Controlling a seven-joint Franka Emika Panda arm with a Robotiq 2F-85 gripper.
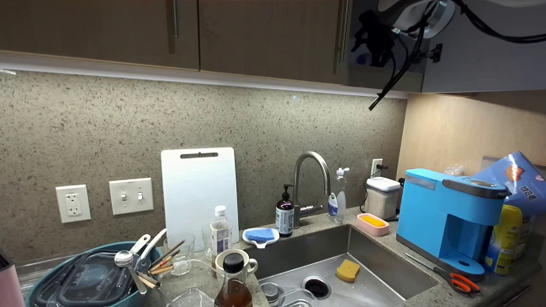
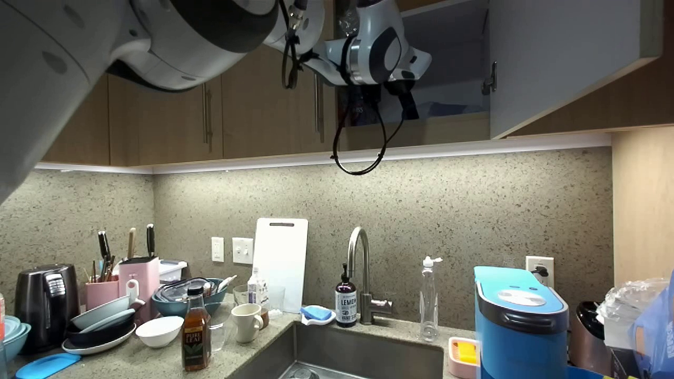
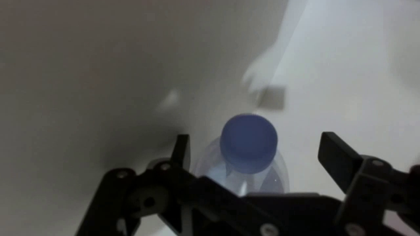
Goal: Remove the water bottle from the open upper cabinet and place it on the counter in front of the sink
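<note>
Spread astride the bottle (image 3: 242, 155), the gripper (image 3: 256, 141) might squeeze unevenly and tip it off the front edge of the cabinet (image 2: 447, 126).

Along the left edge of the surface (image 2: 234, 352) stand a dark appliance (image 2: 47, 302) and a knife block (image 2: 138, 276), the block nearer to the back left corner. A white bowl (image 2: 159, 332), a tea bottle (image 2: 196, 337) and a mug (image 2: 245, 323) are also on this left part. At the back edge, from left to right, come an upright cutting board (image 1: 198, 187), a white dish (image 1: 261, 244) carrying a blue sponge (image 1: 260, 234), a soap dispenser (image 1: 285, 215) and a white-topped bottle (image 2: 429, 302). Near the back right corner is a canister (image 1: 381, 204), before it a pink dish (image 1: 373, 230) with a yellow sponge (image 1: 373, 220). Towards the right edge stands a blue machine (image 1: 431, 213). Scissors (image 1: 441, 272) lie just beside it, orange handles towards the front edge.
</note>
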